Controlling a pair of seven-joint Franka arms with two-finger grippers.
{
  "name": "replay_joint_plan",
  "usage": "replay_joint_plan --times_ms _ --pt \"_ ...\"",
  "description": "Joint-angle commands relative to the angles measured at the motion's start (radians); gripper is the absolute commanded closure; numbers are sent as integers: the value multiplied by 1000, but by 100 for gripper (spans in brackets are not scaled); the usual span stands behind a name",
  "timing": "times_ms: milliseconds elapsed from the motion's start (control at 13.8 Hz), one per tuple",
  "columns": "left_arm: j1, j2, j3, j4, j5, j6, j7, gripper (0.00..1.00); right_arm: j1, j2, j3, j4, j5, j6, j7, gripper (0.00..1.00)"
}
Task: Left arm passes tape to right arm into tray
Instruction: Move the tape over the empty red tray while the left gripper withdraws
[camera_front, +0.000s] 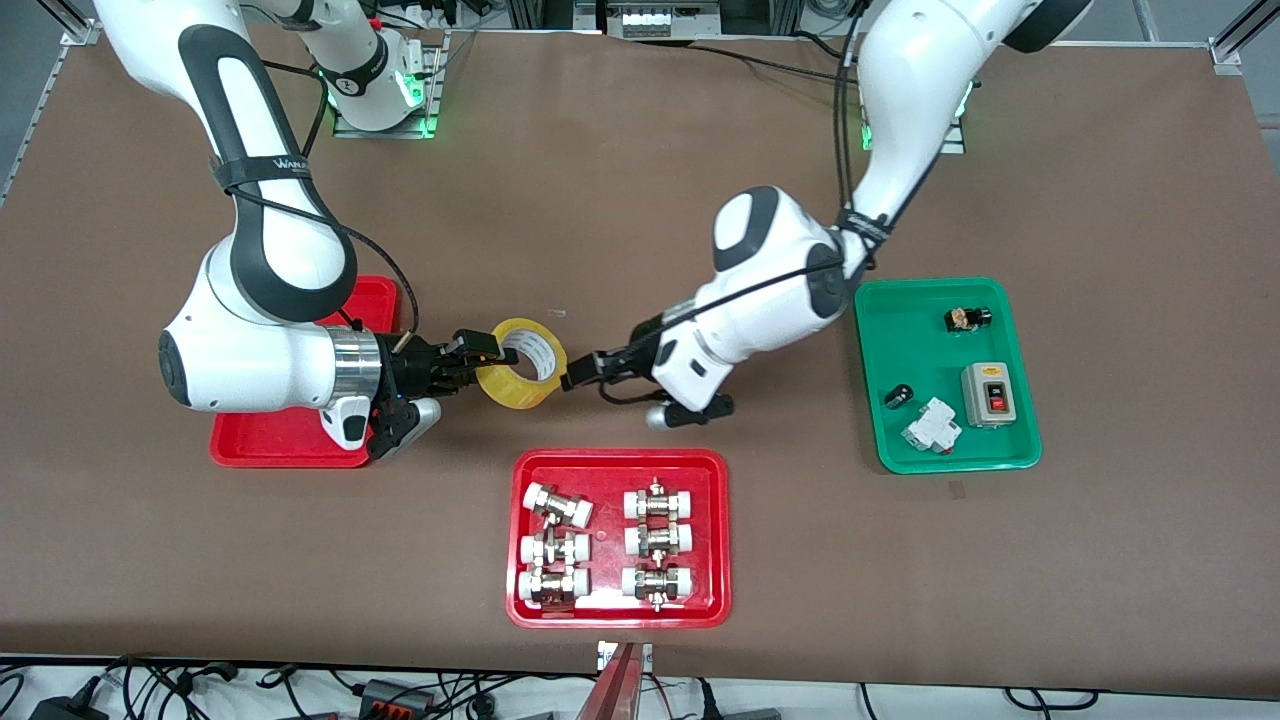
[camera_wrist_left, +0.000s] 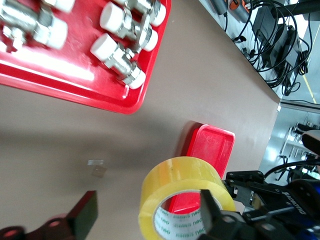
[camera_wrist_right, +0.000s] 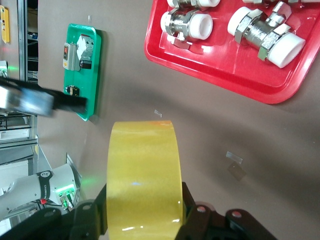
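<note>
Tape (camera_front: 522, 363) hangs in the air over the brown table (camera_front: 640, 200), between my two arms. My right gripper (camera_front: 470, 360) has it pinched tight across its width, one finger on each flat side. My left gripper (camera_front: 580, 375) sits just beside the roll, and its jaws are spread wide with nothing in them. In the left wrist view I see one finger (camera_wrist_left: 82, 215) on each side, the right-hand one overlapping the yellow roll. The plain red tray (camera_front: 290, 440) lies under my right arm, toward that arm's end of the table. Another red tray (camera_front: 620, 610) with metal fittings (camera_front: 655, 545) sits nearer the front camera. A green tray (camera_front: 900, 310) lies toward the left arm's end.
</note>
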Motion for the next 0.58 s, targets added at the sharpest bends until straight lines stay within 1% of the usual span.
replay_joint_plan --times_ms 0,72,145,217,362,507 --pt "119 -86 -3 -11 61 -264 126 0 -5 8 0 18 10 -10 -24 86" --pt "162 -109 -3 -8 108 -368 221 0 -8 8 -1 14 11 -10 -53 86" --pt "200 -140 -1 -7 156 -434 301 0 -14 8 -7 11 7 -7 -50 86" --pt "233 -166 -1 -7 211 -475 350 0 -33 8 -11 9 -1 -8 -48 86" --pt "288 -216 -3 -5 302 -594 426 0 -95 8 -11 -6 -4 -11 -51 86" --pt "352 -258 -1 -1 374 -733 464 0 -193 8 -11 -23 -4 -64 -47 86"
